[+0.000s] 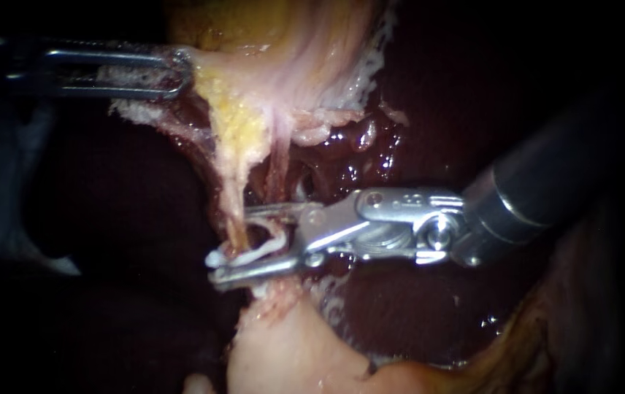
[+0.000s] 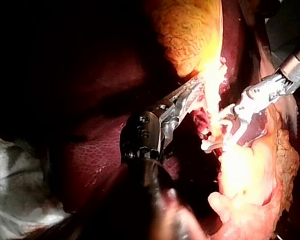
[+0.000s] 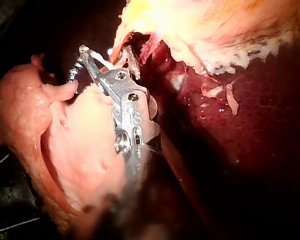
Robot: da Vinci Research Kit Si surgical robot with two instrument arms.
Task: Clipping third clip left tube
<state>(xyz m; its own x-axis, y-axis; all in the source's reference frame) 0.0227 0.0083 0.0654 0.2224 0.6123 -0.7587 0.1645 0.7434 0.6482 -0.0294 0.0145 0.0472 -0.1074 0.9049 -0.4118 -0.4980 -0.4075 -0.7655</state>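
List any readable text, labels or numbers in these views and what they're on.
One readable.
Right instrument: the letters "IS" on its metal body in the right wrist view.
Left instrument, the tissue it grips, liver: no text.

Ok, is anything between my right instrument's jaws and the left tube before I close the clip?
Nothing visible. The right instrument has its jaws open around the left tube, with the white clip lying along the lower jaw. Only the pale tissue just below sits close.
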